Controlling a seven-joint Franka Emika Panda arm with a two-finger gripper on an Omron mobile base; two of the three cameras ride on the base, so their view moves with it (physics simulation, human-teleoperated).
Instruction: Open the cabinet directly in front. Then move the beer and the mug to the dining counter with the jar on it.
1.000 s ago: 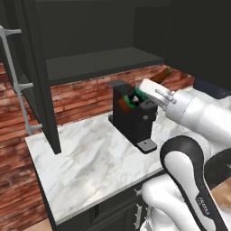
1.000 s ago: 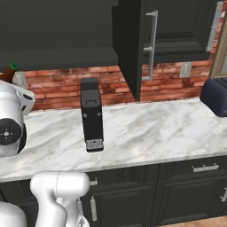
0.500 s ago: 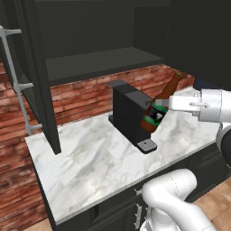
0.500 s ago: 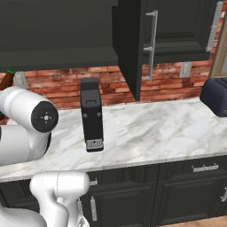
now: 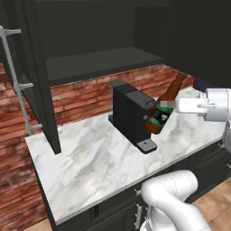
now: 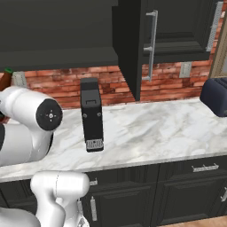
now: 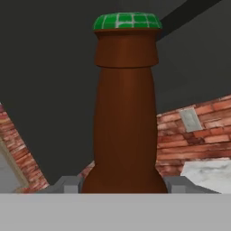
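Slim brown glass beer bottle [image 5: 163,109] w/ long neck, green cap & dark label gripped in claw [image 5: 168,104], lifted clear of white-grey marble worktop [image 5: 94,158]. Tilted in left base view, cap leaning up & to the right, base low near black box-shaped coffee machine [image 5: 130,114]. Just in front of machine there; touching or not, can't tell. In hand view, neck of bottle [image 7: 125,108] stands up the middle, 2 grey finger tips [image 7: 67,184] pressed at either side of its shoulder, claw [image 7: 125,185] clenched on it. In right base view only the green cap [image 6: 7,70] & part of the brown neck peek out at far left behind white arm [image 6: 26,124].

Black wall cabinet [image 5: 97,43] open, dark inner shelf [image 5: 99,63] bare where visible. Door [image 6: 133,44] swung outward w/ long brushed-silver bar handle [image 6: 152,44]. Red brick wall [image 6: 62,86] behind worktop. Dark toaster [image 6: 215,97] at far right of worktop in right base view. Black base cabinets [image 6: 177,190] w/ silver pulls below.
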